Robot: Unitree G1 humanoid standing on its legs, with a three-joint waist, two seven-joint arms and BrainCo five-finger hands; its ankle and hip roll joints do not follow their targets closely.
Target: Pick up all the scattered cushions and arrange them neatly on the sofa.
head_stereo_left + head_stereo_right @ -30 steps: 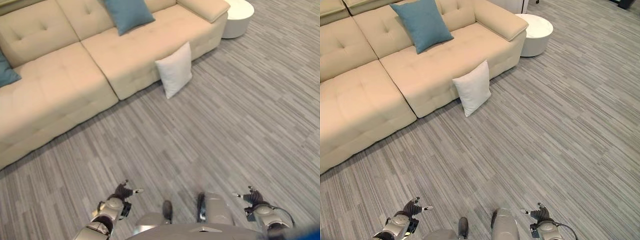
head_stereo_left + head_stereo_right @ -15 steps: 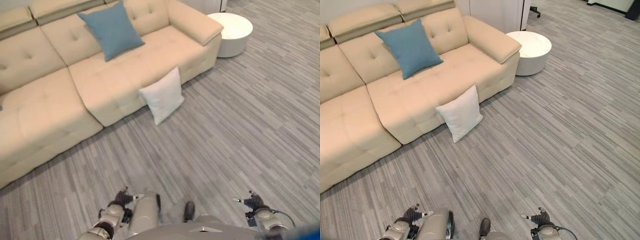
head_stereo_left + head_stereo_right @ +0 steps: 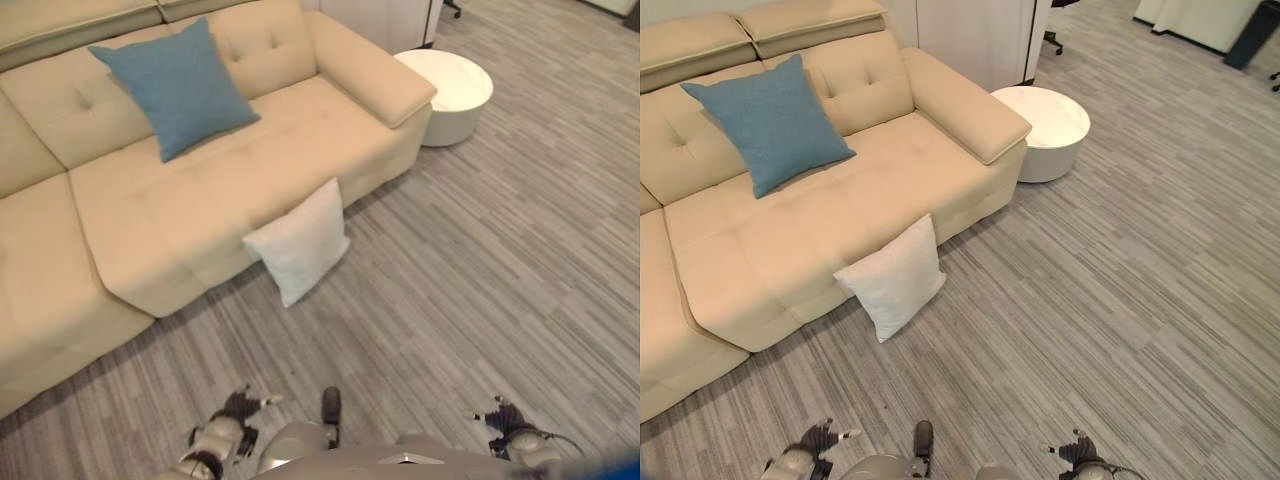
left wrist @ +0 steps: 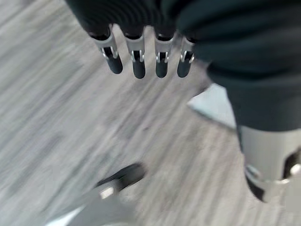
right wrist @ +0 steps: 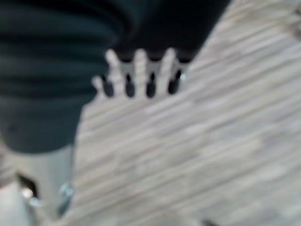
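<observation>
White cushion (image 3: 299,241): on floor at 12 o'clock, leaning against sofa (image 3: 230,170) front. Blue cushion (image 3: 172,86): on sofa, 11 o'clock. My left hand (image 4: 146,56) and right hand (image 5: 136,77): fingers straight, empty.

Right hand (image 5: 136,70): dark ribbed cover fills upper part of view, from 9 o'clock to 1 o'clock. Fingers (image 5: 140,63) in a row under cover edge, near centre toward 12 o'clock, straight, side by side, holding nothing. Past fingers, grey striped carpet floor (image 5: 211,141) spreads from 3 o'clock down to 6 o'clock. Whole view blurred; finer detail not readable.
</observation>
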